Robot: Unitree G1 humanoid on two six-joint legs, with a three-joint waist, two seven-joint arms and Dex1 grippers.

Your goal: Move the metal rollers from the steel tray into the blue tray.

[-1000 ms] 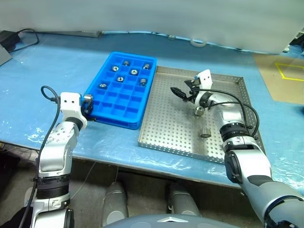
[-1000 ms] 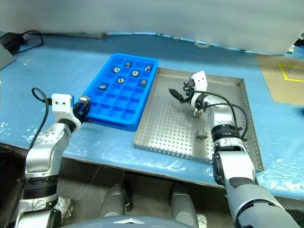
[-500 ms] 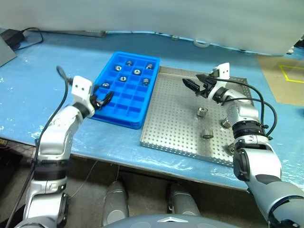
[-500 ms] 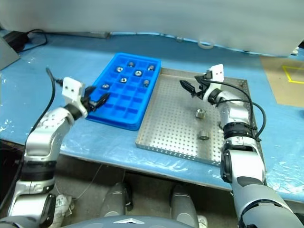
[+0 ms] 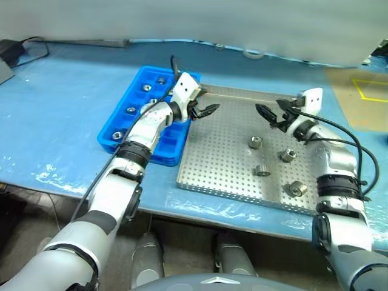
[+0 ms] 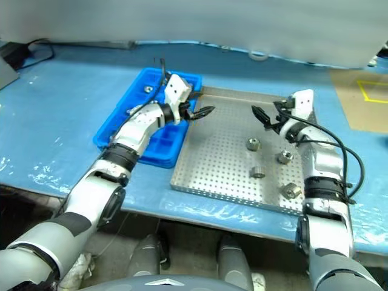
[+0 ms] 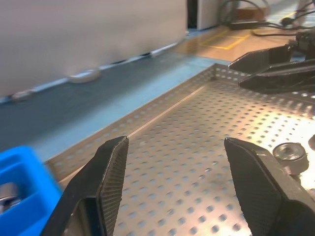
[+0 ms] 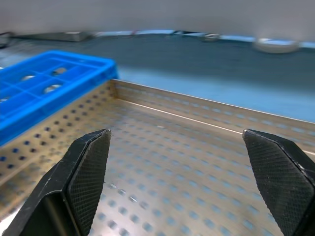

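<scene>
Several metal rollers lie in the steel tray (image 5: 218, 176), among them roller (image 5: 255, 142), roller (image 5: 287, 155) and roller (image 5: 262, 170). The blue tray (image 5: 109, 138) sits against the steel tray's left side and holds several rollers, such as one (image 5: 131, 110). My left gripper (image 5: 209, 110) hangs open and empty over the steel tray's far left part, pointing right. My right gripper (image 5: 267, 115) is open and empty over the tray's far right part, pointing left, above the loose rollers. The left wrist view shows a roller (image 7: 290, 152) past its fingers (image 7: 106, 182).
A white tape ring (image 5: 253, 53) lies on the blue table cover behind the steel tray. A black cable and adapter (image 5: 12, 48) sit at the far left. Brown board with yellow lines (image 5: 357, 97) is at the far right. The table's front edge runs close below both trays.
My left gripper, shut on a roller at the blue tray's near-left side, opened and swung right to the steel tray. My right gripper drew right, uncovering more rollers.
</scene>
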